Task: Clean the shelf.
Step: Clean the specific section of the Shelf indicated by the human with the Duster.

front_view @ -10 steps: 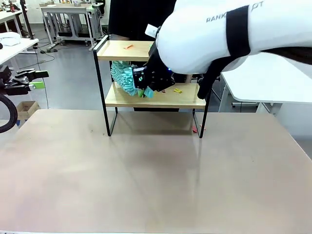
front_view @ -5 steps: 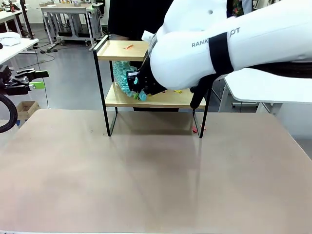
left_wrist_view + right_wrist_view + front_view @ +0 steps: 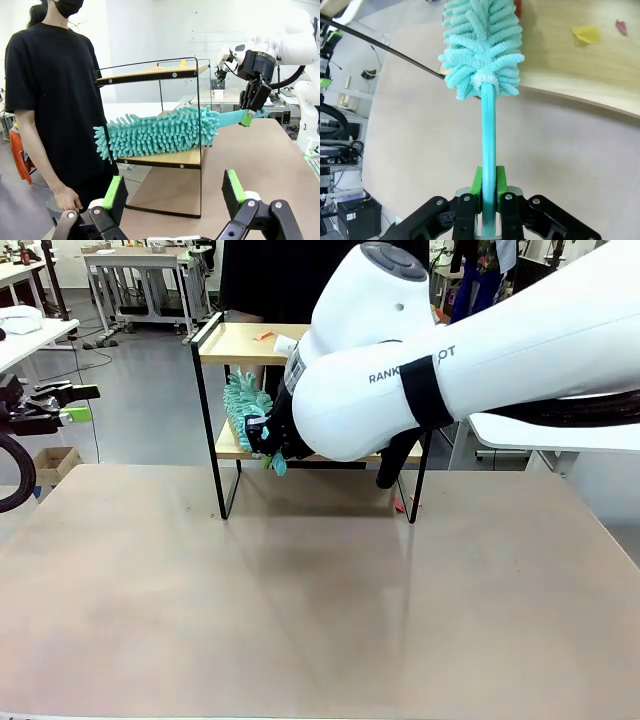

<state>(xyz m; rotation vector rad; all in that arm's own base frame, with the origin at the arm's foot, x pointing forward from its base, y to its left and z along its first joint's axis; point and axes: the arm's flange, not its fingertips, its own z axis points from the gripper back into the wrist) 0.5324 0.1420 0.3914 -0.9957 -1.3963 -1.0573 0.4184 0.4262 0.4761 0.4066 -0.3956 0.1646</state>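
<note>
Since duster (image 3: 240,405) slid left to shelf (image 3: 240,340) edge, right pincer (image 3: 488,182) clamping its handle, yellow scrap (image 3: 586,33) remains behind; left pincer (image 3: 173,189) wide.

Turquoise shag duster (image 3: 155,134) meets a pale-wood shelf (image 3: 240,343) framed in black, a yellow scrap (image 3: 586,33) and a red scrap (image 3: 621,25) bright against it, with a beige counter (image 3: 300,610) — right end effector (image 3: 489,176) black, pads green

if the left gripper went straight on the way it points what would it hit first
Likely the shelf, around its lower board where the duster lies, though depth is unclear.
</note>
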